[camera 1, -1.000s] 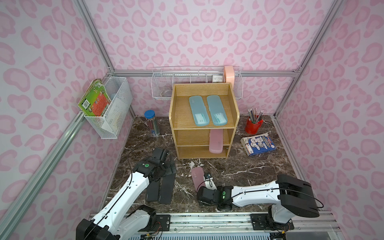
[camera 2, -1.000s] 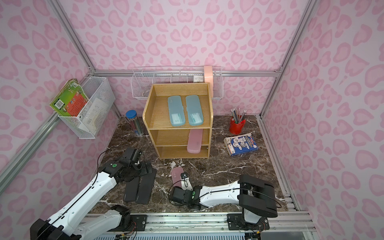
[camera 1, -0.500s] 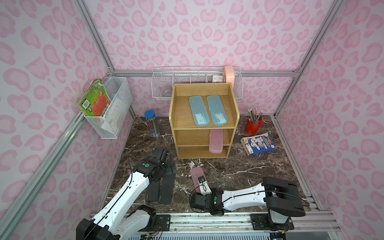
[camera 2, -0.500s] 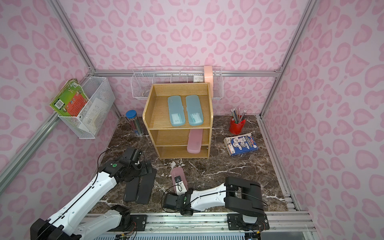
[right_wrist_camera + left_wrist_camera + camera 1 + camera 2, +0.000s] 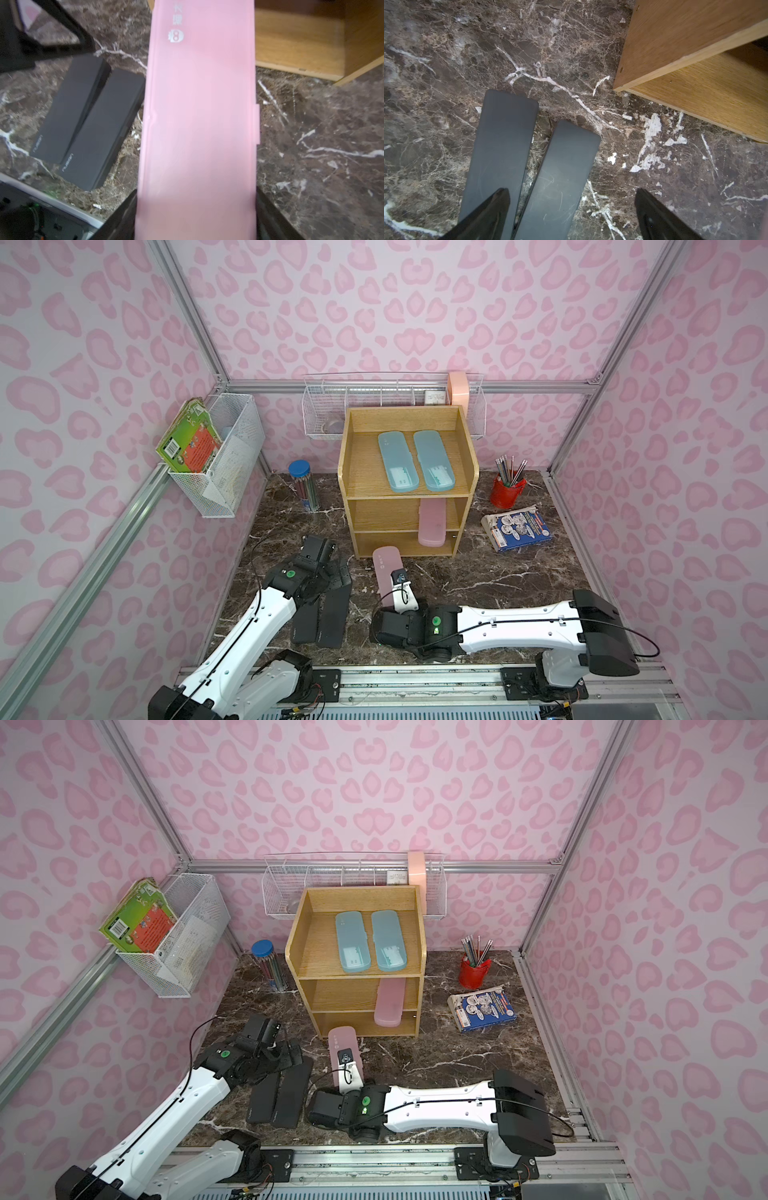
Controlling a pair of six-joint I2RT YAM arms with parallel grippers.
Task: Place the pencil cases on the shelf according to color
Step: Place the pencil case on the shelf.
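While your right gripper [image 5: 196, 216] is clenched on a pink pencil case [image 5: 199, 104], its black fingers [image 5: 122, 212] press against the case's two long edges at the near end, as the right wrist view shows. In both top views you see that case stretching away from the gripper toward the shelf [image 5: 344, 456], with its far rounded end at the open front of the lowest tier. You cannot tell whether it rests on the marble table [image 5: 478, 580] or is lifted off it.

Your left gripper [image 5: 572, 193] is released, its jaws spread wide. One finger hangs over a black case and the other over bare marble. The two black pencil cases [image 5: 500, 145] lie flat on the table, side by side and close together, between the left arm and the held pink case, near the shelf's front left corner.

On the shelf's top tier you have two light blue pencil cases [image 5: 397, 460] lying flat beside each other. A second pink pencil case [image 5: 432, 522] sits on the middle tier toward its right side, with its front end sticking out past the edge.

To the right of the shelf stand a red cup of pencils [image 5: 507, 489] and, nearer you, a book [image 5: 517, 529].
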